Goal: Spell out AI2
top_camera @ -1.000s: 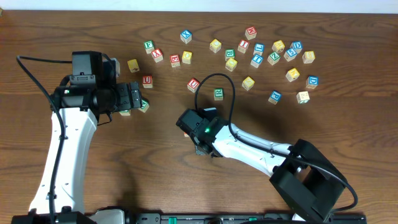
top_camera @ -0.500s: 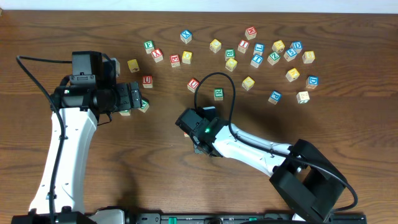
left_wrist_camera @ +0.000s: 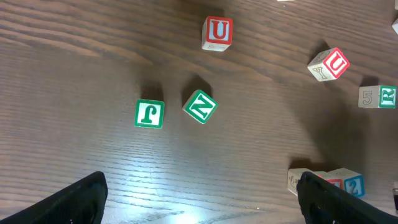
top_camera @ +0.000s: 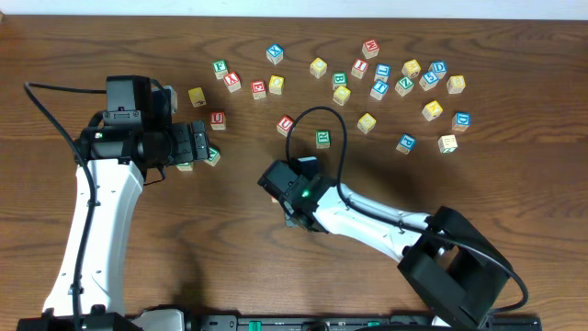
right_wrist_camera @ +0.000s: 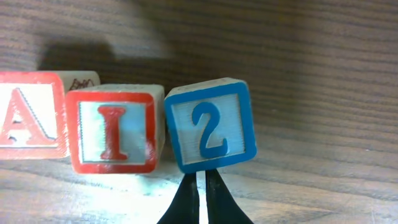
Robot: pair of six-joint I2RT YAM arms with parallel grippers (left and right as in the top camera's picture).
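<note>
almost nothing has shifted since the earlier overhead frame: the white right arm (top_camera: 367, 221) has crept slightly toward the left of the frame, while the left arm (top_camera: 92, 230) and the scattered cubes lie as they did.

in the right wrist view three task cubes stand in a row on the dark brown wooden worktop (right_wrist_camera: 323, 74). the pale wooden cube with a red "a" (right_wrist_camera: 28, 115) is at the left edge, partly cut off. the pale wooden cube with a red "i" (right_wrist_camera: 113, 130) touches it at centre left. the pale wooden cube with a blue "2" (right_wrist_camera: 210, 124) sits just right of centre, tilted a little and touching the "i" cube. the right claw (right_wrist_camera: 200, 177) has its two black fingers pressed together, gripping nothing, their tips right at the lower edge of the "2" cube. seen from overhead, the row lies mostly hidden under that arm's wrist, near the middle of the frame.

the left claw (left_wrist_camera: 200, 180) stands wide apart and bare, its fingers in the lower corners of the left wrist view. above it lie a green "j" cube (left_wrist_camera: 149, 114) and a tilted green "n" cube (left_wrist_camera: 199, 106) near each other, with a red "u" cube (left_wrist_camera: 217, 32) at the top.
</note>
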